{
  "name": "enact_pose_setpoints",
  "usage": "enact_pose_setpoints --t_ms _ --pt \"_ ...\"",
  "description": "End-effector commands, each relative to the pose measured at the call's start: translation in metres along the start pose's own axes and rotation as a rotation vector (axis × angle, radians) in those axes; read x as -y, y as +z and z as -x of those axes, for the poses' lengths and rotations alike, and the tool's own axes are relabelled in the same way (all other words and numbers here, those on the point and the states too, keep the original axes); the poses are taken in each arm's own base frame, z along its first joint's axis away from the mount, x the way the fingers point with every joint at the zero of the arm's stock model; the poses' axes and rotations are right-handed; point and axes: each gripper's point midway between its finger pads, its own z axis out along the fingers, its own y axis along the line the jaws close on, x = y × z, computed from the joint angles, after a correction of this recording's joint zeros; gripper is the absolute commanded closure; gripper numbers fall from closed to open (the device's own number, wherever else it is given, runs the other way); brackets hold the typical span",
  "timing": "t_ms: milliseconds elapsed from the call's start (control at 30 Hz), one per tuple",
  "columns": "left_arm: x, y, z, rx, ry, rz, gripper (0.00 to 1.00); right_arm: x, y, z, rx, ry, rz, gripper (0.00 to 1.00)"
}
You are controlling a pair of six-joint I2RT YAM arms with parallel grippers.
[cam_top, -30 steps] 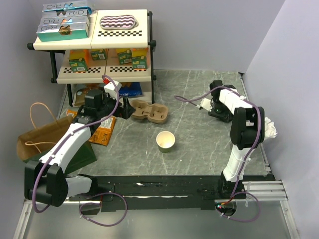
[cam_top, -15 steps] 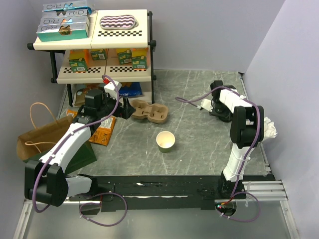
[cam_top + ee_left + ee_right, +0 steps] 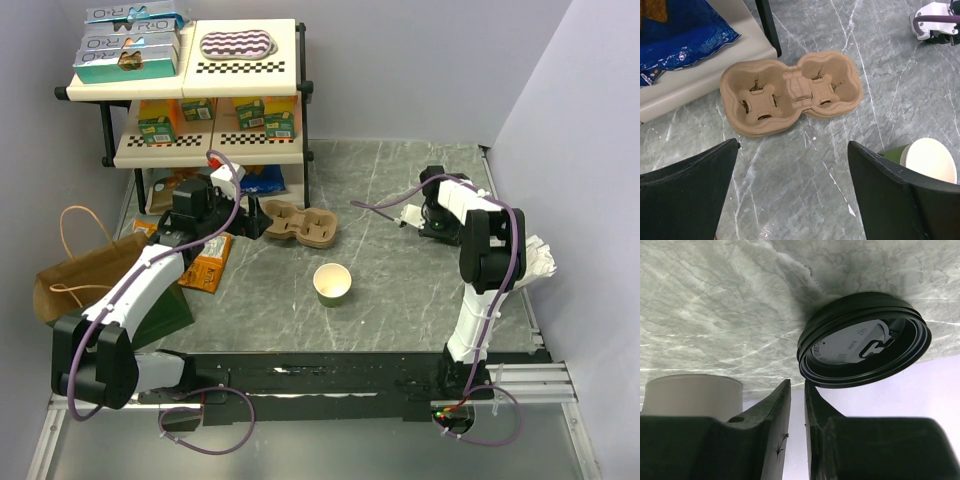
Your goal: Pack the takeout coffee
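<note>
The takeout coffee (image 3: 332, 283) is a green paper cup with a cream inside. It stands lidless and upright mid-table, and shows at the right edge of the left wrist view (image 3: 930, 160). My left gripper (image 3: 250, 218) (image 3: 792, 145) is open wide just short of the brown pulp carrier (image 3: 300, 223) (image 3: 790, 90), with nothing between its fingers. A round black lid (image 3: 865, 340) lies tilted on the table by my right gripper (image 3: 797, 382) (image 3: 432, 215). Those jaws stand a narrow slit apart, with the lid's rim right at their tips. Whether they pinch it is unclear.
A shelf rack (image 3: 185, 90) with boxes stands at the back left, with a blue packet (image 3: 680, 35) on its bottom shelf. A brown paper bag (image 3: 80, 270) and an orange packet (image 3: 205, 265) lie left. A pale holder stands beside my right gripper. The side wall (image 3: 580, 180) is close on the right.
My right gripper's jaws have narrowed and the arm has shifted slightly left at the far right of the table. The left arm and the cup have hardly moved.
</note>
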Motion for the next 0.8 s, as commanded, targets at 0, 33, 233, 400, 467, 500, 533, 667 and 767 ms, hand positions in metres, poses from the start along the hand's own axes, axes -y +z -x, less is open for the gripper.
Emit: enact_pose_setpoints --t_ms 0,33,233,400,467,500,533,667,767 --pt "0.007 0.001 0.022 0.059 0.016 -0.029 0.03 0.001 -0.004 -0.005 -0.008 -0.033 0.027 0.76" --pt "0.007 0.001 0.023 0.061 0.017 -0.028 0.03 0.001 -0.004 -0.004 -0.009 -0.035 0.03 0.76" --pt "0.006 0.001 0.023 0.062 0.016 -0.026 0.03 -0.003 0.0 -0.011 -0.056 -0.035 0.061 0.77" --pt "0.007 0.0 0.021 0.059 0.013 -0.024 0.03 -0.004 0.001 -0.012 -0.066 -0.031 0.069 0.79" --pt "0.006 0.0 0.02 0.06 0.014 -0.023 0.03 -0.002 0.002 -0.011 -0.07 -0.032 0.064 0.79" --pt "0.006 0.0 0.019 0.059 0.012 -0.023 0.03 -0.002 0.001 -0.012 -0.072 -0.035 0.061 0.8" --pt "0.006 0.001 0.019 0.057 0.009 -0.023 0.03 -0.001 0.002 -0.012 -0.072 -0.034 0.06 0.8" --pt "0.005 0.001 0.018 0.06 0.01 -0.022 0.03 0.005 0.001 -0.011 -0.072 -0.029 0.034 0.84" --pt "0.005 0.001 0.018 0.06 0.008 -0.02 0.03 0.008 0.001 -0.01 -0.07 -0.016 0.024 0.87"
